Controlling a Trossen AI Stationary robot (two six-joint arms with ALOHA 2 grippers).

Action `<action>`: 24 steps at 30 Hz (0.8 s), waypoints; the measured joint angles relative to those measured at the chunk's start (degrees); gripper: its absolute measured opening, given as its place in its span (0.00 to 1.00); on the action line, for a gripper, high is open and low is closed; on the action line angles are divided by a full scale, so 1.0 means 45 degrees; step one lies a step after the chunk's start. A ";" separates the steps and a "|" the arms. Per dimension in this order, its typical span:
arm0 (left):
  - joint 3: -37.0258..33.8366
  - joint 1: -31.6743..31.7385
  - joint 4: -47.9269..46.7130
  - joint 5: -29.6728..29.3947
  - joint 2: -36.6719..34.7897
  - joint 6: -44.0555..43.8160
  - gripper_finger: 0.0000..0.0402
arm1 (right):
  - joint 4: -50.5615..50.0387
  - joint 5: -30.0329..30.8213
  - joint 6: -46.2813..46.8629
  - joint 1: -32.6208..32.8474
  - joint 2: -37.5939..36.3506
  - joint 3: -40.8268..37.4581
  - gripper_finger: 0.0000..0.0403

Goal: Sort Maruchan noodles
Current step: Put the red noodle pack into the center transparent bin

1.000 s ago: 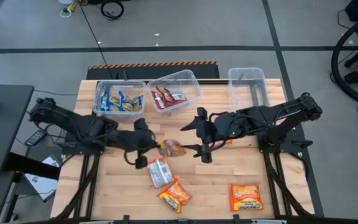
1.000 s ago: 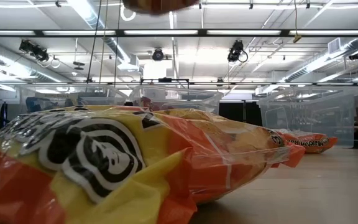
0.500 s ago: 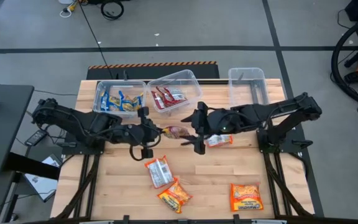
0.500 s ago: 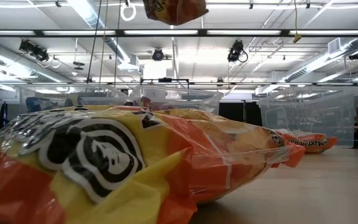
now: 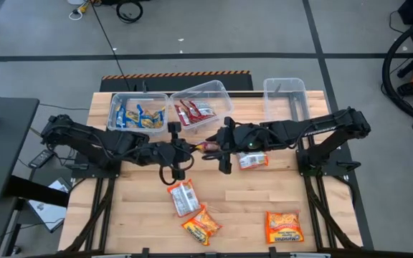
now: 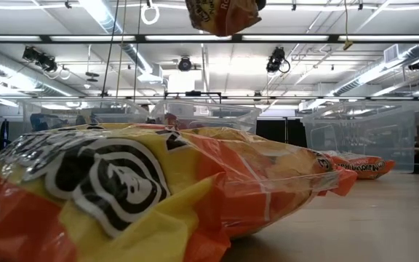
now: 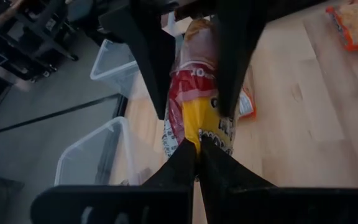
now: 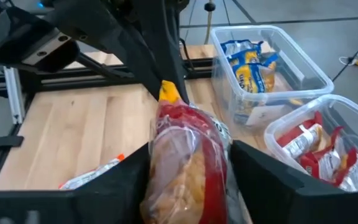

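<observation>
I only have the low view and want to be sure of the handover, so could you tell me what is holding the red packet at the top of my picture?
Observer: The left gripper is shut on the red packet at its yellow end, above the middle of the table.
Operator: Thank you. Where is the right arm?
Observer: The right gripper is at that packet's other end, facing the left one.
Operator: Is a tub free for it?
Observer: Yes, the right-hand tub holds no packets. The left-hand tub holds blue-yellow ones and the middle tub holds red ones.
</observation>
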 joint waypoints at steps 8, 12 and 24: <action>0.0005 0.0192 -0.0163 0.0371 -0.0034 -0.0021 0.04 | 0.0214 -0.0019 0.0060 -0.0062 0.0005 -0.0019 0.33; 0.0005 0.0185 -0.0194 -0.0266 -0.0050 -0.0091 0.10 | 0.0321 0.0233 0.0364 -0.0076 0.0005 -0.0019 0.33; 0.0000 0.0184 -0.1982 -0.1144 -0.2863 -0.2494 0.56 | 0.1447 0.1492 0.0596 -0.1183 -0.0073 0.0029 0.34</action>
